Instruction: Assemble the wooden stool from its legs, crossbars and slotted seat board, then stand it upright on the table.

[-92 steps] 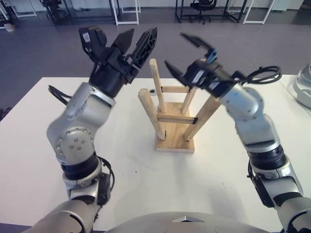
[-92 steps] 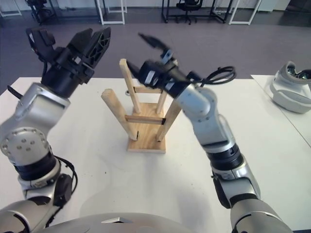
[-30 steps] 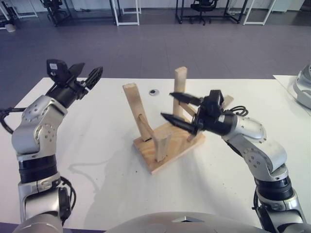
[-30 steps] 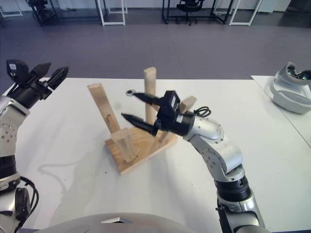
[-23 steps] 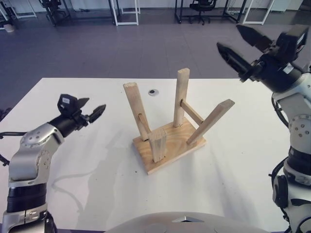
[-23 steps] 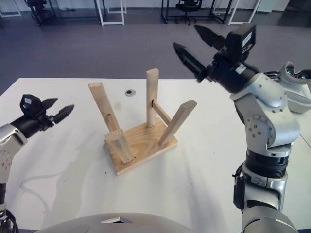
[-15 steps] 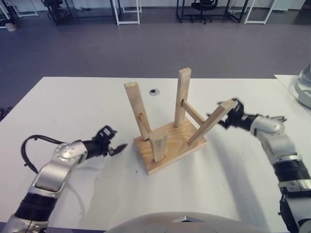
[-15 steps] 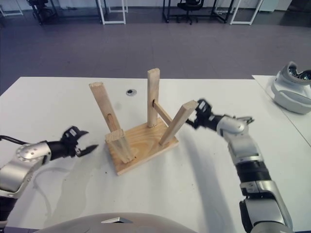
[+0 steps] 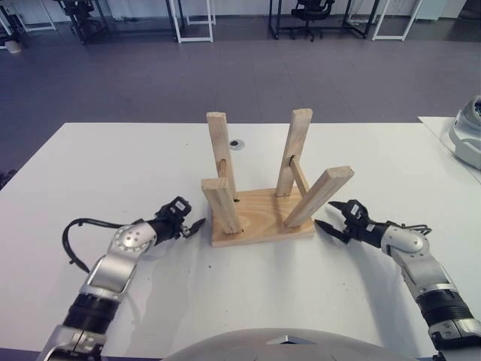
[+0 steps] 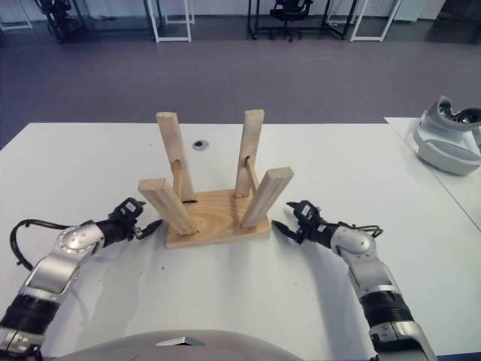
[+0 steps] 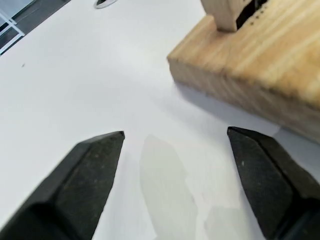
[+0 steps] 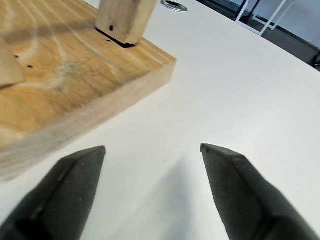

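The upside-down wooden stool (image 9: 259,204) stands on the table (image 9: 113,150) between the left fingers (image 11: 95,170) and right fingers (image 12: 75,180), both partly open and empty. It seems stiff and light; grasp the seat board (image 9: 263,233) edges.

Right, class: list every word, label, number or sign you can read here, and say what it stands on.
None can be read: the wooden stool, the table, the left end effector and the right end effector show no legible print. Anything on the headset is too small to tell.
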`<state>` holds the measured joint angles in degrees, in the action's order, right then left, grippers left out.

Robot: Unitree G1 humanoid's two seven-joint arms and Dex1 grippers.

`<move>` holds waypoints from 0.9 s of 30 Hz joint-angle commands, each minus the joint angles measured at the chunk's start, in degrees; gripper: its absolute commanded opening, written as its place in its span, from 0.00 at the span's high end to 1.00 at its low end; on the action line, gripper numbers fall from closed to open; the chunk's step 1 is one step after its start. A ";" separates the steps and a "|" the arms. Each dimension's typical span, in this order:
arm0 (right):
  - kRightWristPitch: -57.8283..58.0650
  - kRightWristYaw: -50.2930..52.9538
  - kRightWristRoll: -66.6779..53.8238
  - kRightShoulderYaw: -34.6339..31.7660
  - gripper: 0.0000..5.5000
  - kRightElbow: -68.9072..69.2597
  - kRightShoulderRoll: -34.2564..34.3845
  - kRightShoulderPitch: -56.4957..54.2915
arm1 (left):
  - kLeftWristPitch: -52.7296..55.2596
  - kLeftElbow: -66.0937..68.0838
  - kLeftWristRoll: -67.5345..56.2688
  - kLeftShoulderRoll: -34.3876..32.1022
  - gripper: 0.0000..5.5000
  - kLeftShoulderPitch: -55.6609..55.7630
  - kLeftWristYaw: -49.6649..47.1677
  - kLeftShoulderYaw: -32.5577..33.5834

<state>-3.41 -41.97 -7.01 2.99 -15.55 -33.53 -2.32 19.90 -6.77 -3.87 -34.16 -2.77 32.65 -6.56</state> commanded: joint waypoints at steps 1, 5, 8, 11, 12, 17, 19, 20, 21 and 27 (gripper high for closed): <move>2.57 0.26 0.77 0.28 0.35 4.14 -0.25 4.71 | 4.10 -6.75 -0.42 0.54 0.31 -6.63 0.38 -1.51; 6.13 0.00 0.56 2.50 0.35 10.19 1.44 6.28 | 7.36 -10.02 -0.04 3.44 0.31 -6.64 -0.38 -4.97; 11.48 -2.76 -4.27 3.51 0.35 19.06 1.72 8.34 | 11.42 -14.62 -2.20 4.88 0.31 -5.44 -0.10 -5.68; 19.45 -5.49 -12.06 2.40 0.35 29.68 0.81 9.39 | 16.19 -23.65 -9.98 6.10 0.31 -4.63 2.99 -3.89; 22.03 -6.21 -14.27 1.53 0.35 32.54 -0.04 9.21 | 17.66 -27.26 -13.12 5.79 0.31 -4.69 4.64 -2.56; 30.10 -8.93 -22.12 -4.01 0.35 39.87 -4.38 9.03 | 23.25 -37.60 -22.95 1.48 0.31 -5.90 9.65 5.27; 31.51 -10.33 -24.04 -6.63 0.35 40.94 -6.54 9.70 | 23.75 -39.66 -24.75 -1.40 0.31 -7.53 11.75 8.47; 32.13 -11.01 -24.93 -7.62 0.35 41.82 -7.63 10.13 | 23.99 -40.34 -25.51 -2.55 0.31 -7.70 12.39 10.10; 32.79 -11.44 -25.91 -8.49 0.35 42.84 -8.45 10.56 | 24.26 -41.00 -26.38 -3.38 0.31 -7.71 12.84 11.58; 35.42 -13.16 -30.73 -11.32 0.35 48.20 -11.81 13.20 | 25.49 -42.60 -30.74 -6.52 0.31 -6.64 14.16 16.66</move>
<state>31.50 -47.76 -31.70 -12.98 26.38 -45.93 9.76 47.14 -45.02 -26.81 -41.72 -12.48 42.63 12.95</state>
